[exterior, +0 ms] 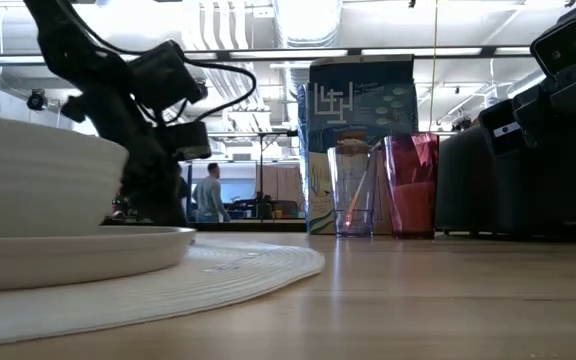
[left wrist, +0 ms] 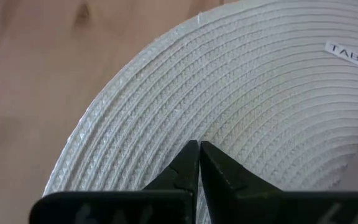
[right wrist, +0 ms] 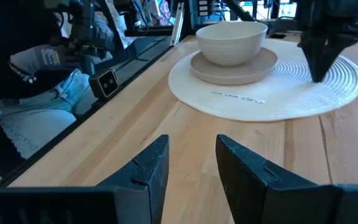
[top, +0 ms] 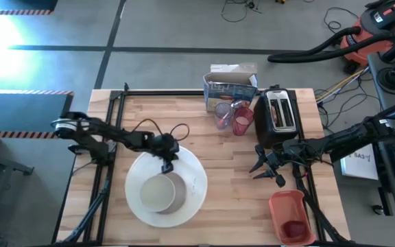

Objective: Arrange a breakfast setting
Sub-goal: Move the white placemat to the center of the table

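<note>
A round white woven placemat [top: 192,180] lies at the table's near left. A beige plate [right wrist: 201,67] sits on it, with a white bowl [top: 160,194] on the plate. My left gripper [top: 167,167] is shut, pointing down over the mat's far part [left wrist: 241,93], just beyond the bowl. My right gripper [top: 260,170] is open and empty in front of the black toaster [top: 280,116]. A translucent pink cup [top: 243,121] and a clear cup [top: 223,115] stand at the far middle. A dark red fruit [top: 295,228] lies in the orange-red tray [top: 280,206]. No toast or loose cereal shows. My left gripper's shut fingertips [left wrist: 191,152] point slantwise down at the placemat's woven surface [left wrist: 197,134], between the mat's far edge and the plate. In the right wrist view the fingertips [right wrist: 319,76] reach the mat's surface. I cannot tell whether they touch it.
A blue cereal box [top: 230,86] stands behind the cups at the far edge. The toaster stands at the far right, the tray at the near right corner. Bare wood [top: 232,185] lies between the mat and my right gripper. A person sits beyond the table's edge [right wrist: 48,106].
</note>
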Tool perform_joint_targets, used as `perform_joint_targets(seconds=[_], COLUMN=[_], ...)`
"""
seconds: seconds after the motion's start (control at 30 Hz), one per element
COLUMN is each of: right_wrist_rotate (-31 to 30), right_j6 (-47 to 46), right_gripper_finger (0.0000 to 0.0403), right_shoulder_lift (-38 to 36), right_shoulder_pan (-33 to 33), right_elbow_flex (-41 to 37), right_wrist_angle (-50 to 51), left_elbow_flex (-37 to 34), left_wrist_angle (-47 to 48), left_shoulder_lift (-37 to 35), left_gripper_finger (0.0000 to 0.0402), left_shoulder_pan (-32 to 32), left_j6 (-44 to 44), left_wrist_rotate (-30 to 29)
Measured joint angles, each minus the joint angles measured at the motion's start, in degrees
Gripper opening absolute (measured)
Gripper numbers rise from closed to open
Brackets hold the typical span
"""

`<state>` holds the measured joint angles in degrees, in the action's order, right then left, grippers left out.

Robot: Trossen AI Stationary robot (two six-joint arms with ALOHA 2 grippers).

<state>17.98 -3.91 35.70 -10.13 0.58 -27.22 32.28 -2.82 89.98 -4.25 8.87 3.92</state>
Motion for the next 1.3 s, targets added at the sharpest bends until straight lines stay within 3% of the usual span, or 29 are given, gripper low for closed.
perform_joint_targets(seconds=[0.33,0.5,0.7,0.83,1.03,1.3], right_wrist_rotate=[0.0,0.0,0.0,0.0,0.0,0.0], right_j6=[0.0,-0.1,0.0,-0.1,0.0,0.0], right_gripper_finger=[0.0123,0.0123,0.0123,0.0123,0.0123,0.0123], right_shoulder_lift=[0.0,0.0,0.0,0.0,0.0,0.0], right_shoulder_pan=[0.0,0.0,0.0,0.0,0.0,0.0], right_elbow_flex=[0.0,0.0,0.0,0.0,0.0,0.0], right_wrist_angle=[0.0,0.0,0.0,0.0,0.0,0.0], left_elbow_flex=[7.6,12.7,14.7,11.5,0.6,-7.7], left_wrist_angle=[1.5,8.4,22.3,28.0,30.3,34.3], left_shoulder_lift=[4.7,3.4,-1.3,-7.0,-20.4,-33.3], left_gripper_finger=[0.0,0.0,0.0,0.0,0.0,0.0], left_shoulder_pan=[-2.9,-2.9,-2.3,-1.0,2.7,13.0], left_j6=[-7.3,-10.9,-9.1,-5.0,8.2,25.8], left_wrist_rotate=[-0.1,2.9,3.1,3.1,3.1,3.1])
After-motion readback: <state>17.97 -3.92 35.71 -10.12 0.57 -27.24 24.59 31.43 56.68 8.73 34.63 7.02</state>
